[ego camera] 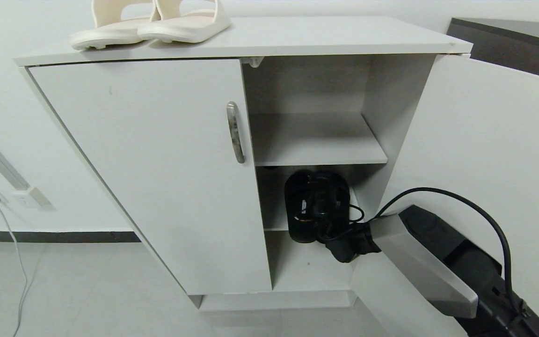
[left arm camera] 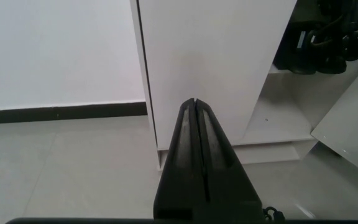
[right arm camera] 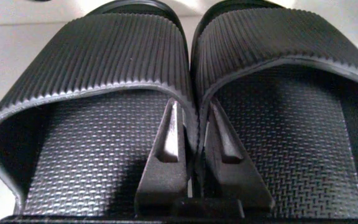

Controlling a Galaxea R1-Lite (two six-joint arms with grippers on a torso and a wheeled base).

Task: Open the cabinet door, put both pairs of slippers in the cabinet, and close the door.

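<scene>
Black slippers (right arm camera: 117, 81) — inner edges lost between jaws

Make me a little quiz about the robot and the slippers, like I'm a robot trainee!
1. True or false: the cream slippers lie on top of the cabinet.
2. Which door stands open? A: the left one. B: the right door.
3. Fill in: the right claw pinches the ____.
Key: 1 true; 2 B; 3 black slippers.
</scene>
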